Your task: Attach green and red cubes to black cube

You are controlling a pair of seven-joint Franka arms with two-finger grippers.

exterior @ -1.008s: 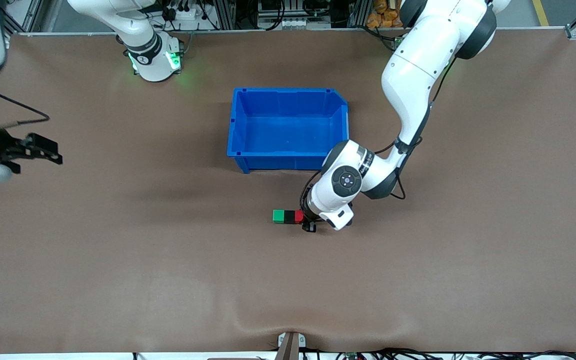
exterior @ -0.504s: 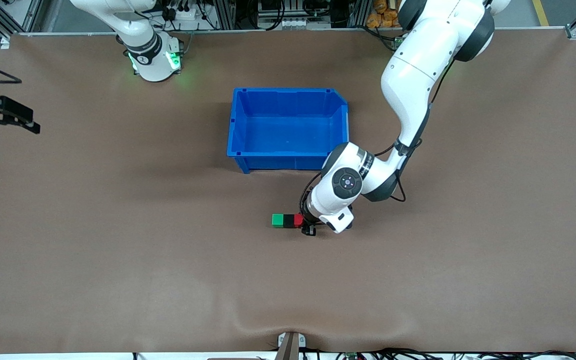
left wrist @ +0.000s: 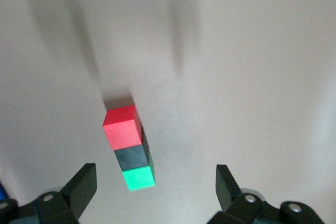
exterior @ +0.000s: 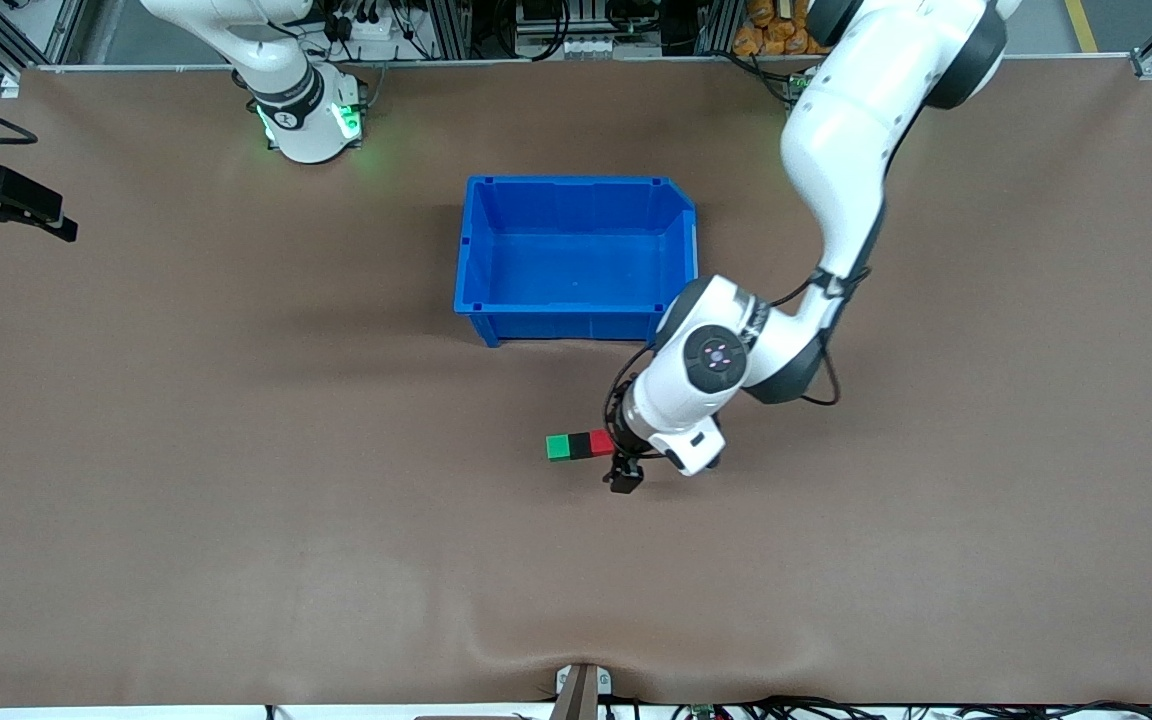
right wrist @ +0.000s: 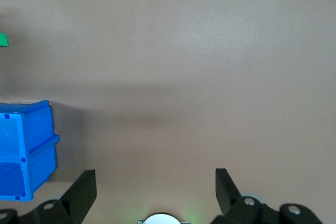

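Black cube (left wrist: 132, 155) joined between green and red, left gripper (left wrist: 156, 195) now spread, lifted off

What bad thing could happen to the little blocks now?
The left claw is open and empty, with the row of red block, black block and green block lying close under it on the table. If the claw swings or dips as it leaves, a finger might bump the row and perhaps break it apart. The right claw waits over the table's edge, so little risk there.
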